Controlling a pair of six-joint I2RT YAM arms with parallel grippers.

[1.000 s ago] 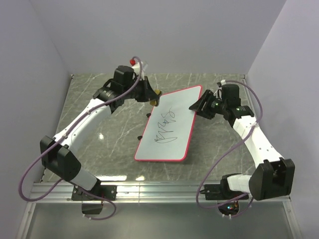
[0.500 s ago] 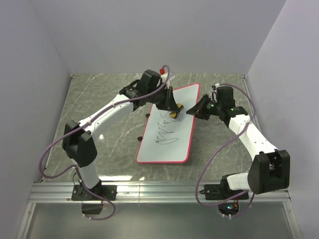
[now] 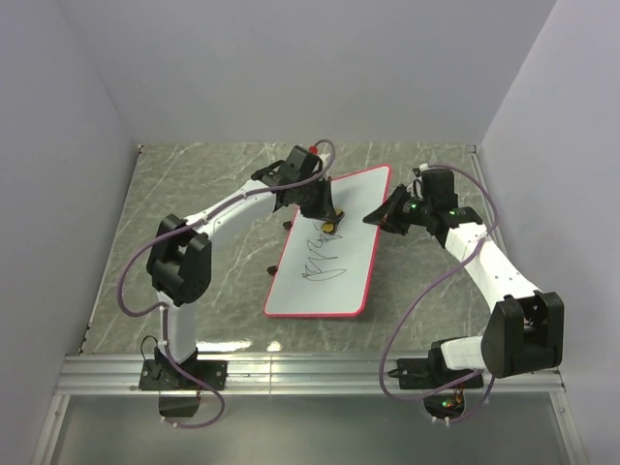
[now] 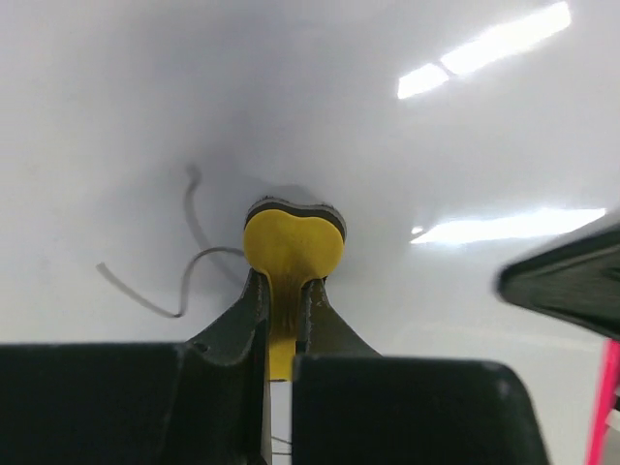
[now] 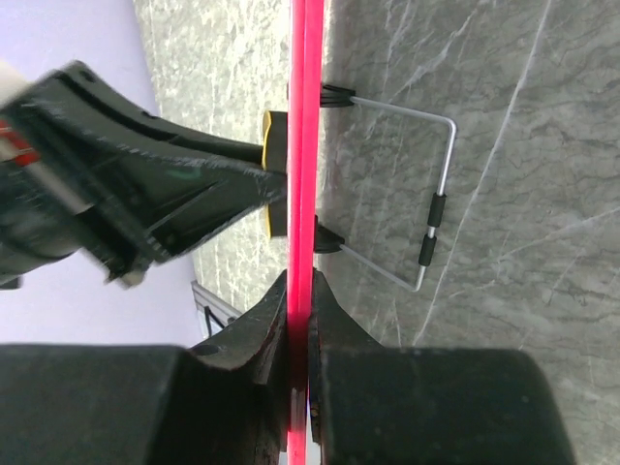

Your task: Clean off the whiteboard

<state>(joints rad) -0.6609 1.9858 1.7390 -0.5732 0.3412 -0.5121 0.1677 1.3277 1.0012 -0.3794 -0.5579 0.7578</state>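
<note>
The whiteboard (image 3: 349, 254), white with a thin red rim, lies tilted on the marble table with black scribbles (image 3: 323, 260) near its middle. My left gripper (image 3: 330, 222) is shut on a small yellow eraser (image 4: 292, 242), pressing its dark pad against the board just above the scribbles (image 4: 184, 266). My right gripper (image 3: 380, 217) is shut on the board's right red rim (image 5: 310, 136), which shows edge-on in the right wrist view. The eraser (image 5: 270, 174) and left gripper show on the board's far side there.
A wire stand (image 5: 426, 174) with black sleeves sticks out from under the board onto the grey marble table (image 3: 213, 252). Lilac walls close in the back and both sides. A metal rail (image 3: 310, 373) runs along the near edge.
My left gripper has come down from above the board's upper left edge onto the board surface with the eraser. Part of the upper scribble is gone. The board has shifted slightly.
</note>
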